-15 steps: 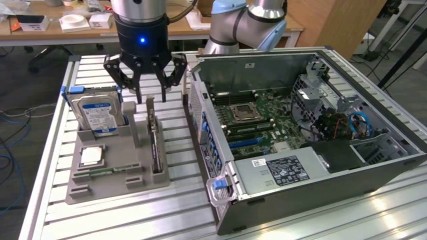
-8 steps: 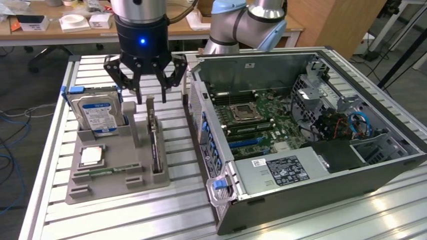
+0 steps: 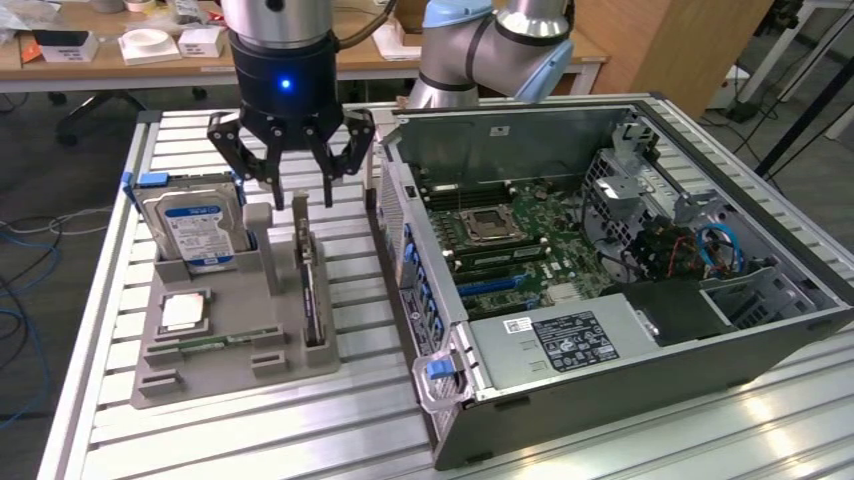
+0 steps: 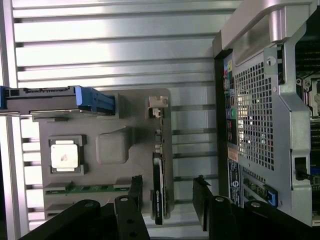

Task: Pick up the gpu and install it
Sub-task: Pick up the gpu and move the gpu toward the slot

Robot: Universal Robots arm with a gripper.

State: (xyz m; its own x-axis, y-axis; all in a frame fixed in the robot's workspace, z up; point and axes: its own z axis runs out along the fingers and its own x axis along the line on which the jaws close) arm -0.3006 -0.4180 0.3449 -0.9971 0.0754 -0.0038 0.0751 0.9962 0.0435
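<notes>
Nearest on the slatted aluminium desk [image 3: 200, 440] sits a gray holder tray [image 3: 287, 355] with shaped pockets. A narrow green memory stick [image 3: 214, 343] lies flat in a slot at the tray's near end, and a square processor chip [image 3: 183, 312] rests in a recess just behind it. The gpu [image 3: 311, 300] stands on its long edge in a slot along the tray's side toward the exterior view's right, with its silver bracket at the far end. A hard drive [image 3: 198, 230] with a blue-white label stands upright in the far pocket toward the exterior view's left. The end effector [image 3: 304, 195] hangs over the far end of the gpu, jaws spread wide and holding nothing. In the wrist view the card lines up between the black fingers [image 4: 136, 192], nearer to one of them and apart from both. Beside the tray, on the exterior view's right, an open computer case [image 3: 667, 370] lies on its side. It shows its power supply [image 3: 567, 338] at the near end and the green motherboard [image 3: 534, 240] farther in. Behind the case rises the robot arm [image 3: 494, 50].
</notes>
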